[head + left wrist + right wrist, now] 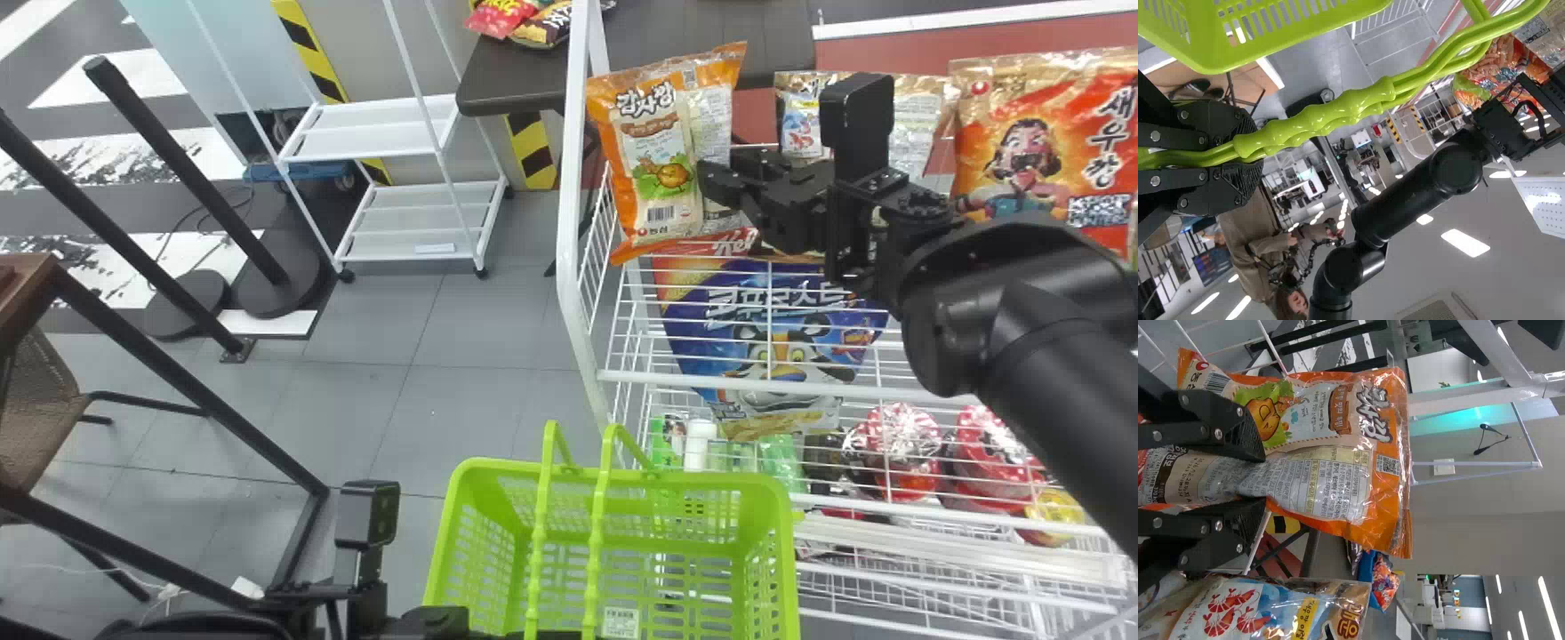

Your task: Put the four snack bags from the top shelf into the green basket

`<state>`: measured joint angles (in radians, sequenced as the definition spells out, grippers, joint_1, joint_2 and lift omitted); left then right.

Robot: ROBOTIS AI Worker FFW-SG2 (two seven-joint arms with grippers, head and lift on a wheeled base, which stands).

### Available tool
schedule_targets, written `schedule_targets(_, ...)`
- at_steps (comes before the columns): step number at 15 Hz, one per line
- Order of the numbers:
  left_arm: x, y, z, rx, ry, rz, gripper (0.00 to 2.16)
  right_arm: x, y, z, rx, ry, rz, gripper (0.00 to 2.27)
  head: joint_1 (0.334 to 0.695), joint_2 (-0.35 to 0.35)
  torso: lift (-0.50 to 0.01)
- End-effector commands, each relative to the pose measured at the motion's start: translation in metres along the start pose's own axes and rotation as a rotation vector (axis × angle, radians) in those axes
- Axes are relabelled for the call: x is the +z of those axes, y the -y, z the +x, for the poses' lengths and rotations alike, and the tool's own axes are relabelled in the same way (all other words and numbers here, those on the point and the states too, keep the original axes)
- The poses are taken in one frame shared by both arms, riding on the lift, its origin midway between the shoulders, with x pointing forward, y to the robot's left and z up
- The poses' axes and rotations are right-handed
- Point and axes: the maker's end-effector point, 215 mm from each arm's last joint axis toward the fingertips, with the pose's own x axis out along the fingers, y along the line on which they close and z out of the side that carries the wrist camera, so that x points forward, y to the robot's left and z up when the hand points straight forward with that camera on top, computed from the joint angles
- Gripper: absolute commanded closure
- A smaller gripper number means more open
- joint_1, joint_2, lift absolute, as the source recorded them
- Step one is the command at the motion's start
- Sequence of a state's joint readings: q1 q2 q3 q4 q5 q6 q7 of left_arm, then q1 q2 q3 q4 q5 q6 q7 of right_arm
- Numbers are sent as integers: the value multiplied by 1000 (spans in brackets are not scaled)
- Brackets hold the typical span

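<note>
An orange snack bag [653,151] leans at the left end of the top shelf, with my right gripper [722,182] at its right side. In the right wrist view my right gripper [1261,479] is shut on that orange bag [1338,420], its side pinched and creased between the fingers. A bag with red shrimps [800,120] stands to the right, partly behind the arm, and a red-orange bag [1022,151] farther right. The green basket [773,507] is at bottom centre, my left gripper [444,620] beside it. In the left wrist view my left gripper [1248,157] is shut on the basket handles [1338,107].
The shelf's white post [572,178] rises just left of the orange bag. Below are a blue cereal bag [773,338] behind wire and red packages [902,444] lower down. A white rack [373,133] and a dark table [511,80] stand farther back.
</note>
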<state>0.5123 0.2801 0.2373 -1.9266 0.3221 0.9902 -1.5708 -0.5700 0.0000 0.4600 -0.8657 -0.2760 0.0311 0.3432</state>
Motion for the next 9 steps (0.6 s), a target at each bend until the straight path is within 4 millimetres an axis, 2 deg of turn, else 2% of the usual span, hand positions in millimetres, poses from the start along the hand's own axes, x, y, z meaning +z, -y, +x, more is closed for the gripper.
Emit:
schedule_targets(1,0,1,-1,-8,3,-4,2145,3,-14,-3,22,21,1,2246,695,238,0)
schedule_targets(4,0,1,-2,-7,4,-5,2145,14,-37,-7,48,39,7,2246,695,257,0)
schedule_targets(5,0,1,-2,-7,4,-5,2145,19,-36,-11,41,51,16,2246,695,263,0)
schedule_targets(6,0,1,-3,-7,4,-4,2145,22,-44,-15,49,59,30,2246,695,274,0)
schedule_targets(8,1,0,-5,-4,4,-4,2145,23,-56,-36,29,58,43,2246,695,281,0)
schedule_targets(9,2,0,-5,-4,6,-4,2145,28,-54,-48,13,71,36,2246,695,284,0)
